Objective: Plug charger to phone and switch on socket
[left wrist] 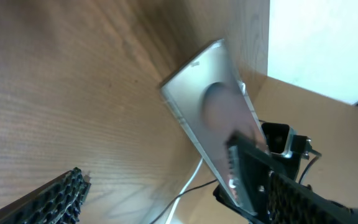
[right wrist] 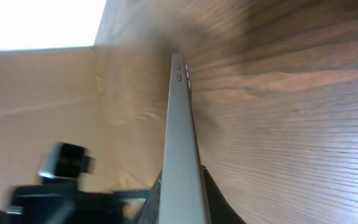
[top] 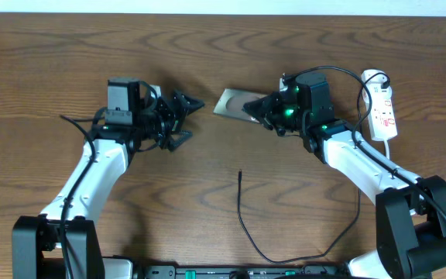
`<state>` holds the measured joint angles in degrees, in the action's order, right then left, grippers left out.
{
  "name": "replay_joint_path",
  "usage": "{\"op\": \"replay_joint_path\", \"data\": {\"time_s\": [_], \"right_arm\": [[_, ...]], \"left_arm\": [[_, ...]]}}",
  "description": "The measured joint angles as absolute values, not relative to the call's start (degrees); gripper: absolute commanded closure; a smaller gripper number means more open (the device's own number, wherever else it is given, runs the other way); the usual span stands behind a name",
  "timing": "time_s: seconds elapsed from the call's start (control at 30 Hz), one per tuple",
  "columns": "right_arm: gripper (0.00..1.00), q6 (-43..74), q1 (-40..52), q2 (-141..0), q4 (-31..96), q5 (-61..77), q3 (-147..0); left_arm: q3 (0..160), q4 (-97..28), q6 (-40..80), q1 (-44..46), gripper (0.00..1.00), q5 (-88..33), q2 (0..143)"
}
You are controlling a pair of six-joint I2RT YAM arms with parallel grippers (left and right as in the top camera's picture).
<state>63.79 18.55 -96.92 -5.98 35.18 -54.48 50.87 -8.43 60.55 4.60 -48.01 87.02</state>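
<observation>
Overhead: your right end effector point(top: 263, 109) is clamped on one short end of the phone point(top: 235, 102), which is tilted at the far middle of the surface point(top: 45, 62). This probably presents the phone's free end for plugging. Your left end effector point(top: 188, 120) is spread wide and carries nothing. It sits near that free end, likely placed to assist. The charger point(top: 240, 177) lies loose nearer you, with its tip aimed toward the phone but well apart from it. The socket point(top: 382, 105) rests at the far right, untouched. You have one phone, one charger and one socket.

Left wrist: the phone point(left wrist: 207, 112) shows its broad face at a slant, with the right end effector gripping its lower end. Your own fingers point(left wrist: 67, 193) stand far apart, with nothing held between them.

Right wrist: the phone point(right wrist: 180, 137) is seen edge-on, squeezed between both fingers. Two side buttons point(right wrist: 178, 70) show on its edge. Whether it touches the surface, you cannot tell.
</observation>
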Motion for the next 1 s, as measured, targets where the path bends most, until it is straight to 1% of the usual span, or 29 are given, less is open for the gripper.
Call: {"op": "replay_joint_path", "data": {"time_s": [0.27,0.47,0.7,1.0], "right_arm": [[0.99,75.40,18.55,-96.92,-7.97,34.79,-54.48],[0.99,81.30,18.92,-96.92,-9.72,32.88,-54.48],[0.99,84.01,22.09,-96.92,-14.63,31.09,-54.48],[0.99,85.73,27.75,-96.92,-17.50,28.62,-54.48]], "left_arm": [[47.11,1.72,69.52,4.60,0.09,-48.86,87.02],[44.80,10.96,76.64,4.60,0.09,-48.99,87.02],[44.21,11.11,80.77,4.60,0.09,-47.51,87.02],[44.21,11.16,82.11,4.60,0.09,-43.44,87.02]]}}
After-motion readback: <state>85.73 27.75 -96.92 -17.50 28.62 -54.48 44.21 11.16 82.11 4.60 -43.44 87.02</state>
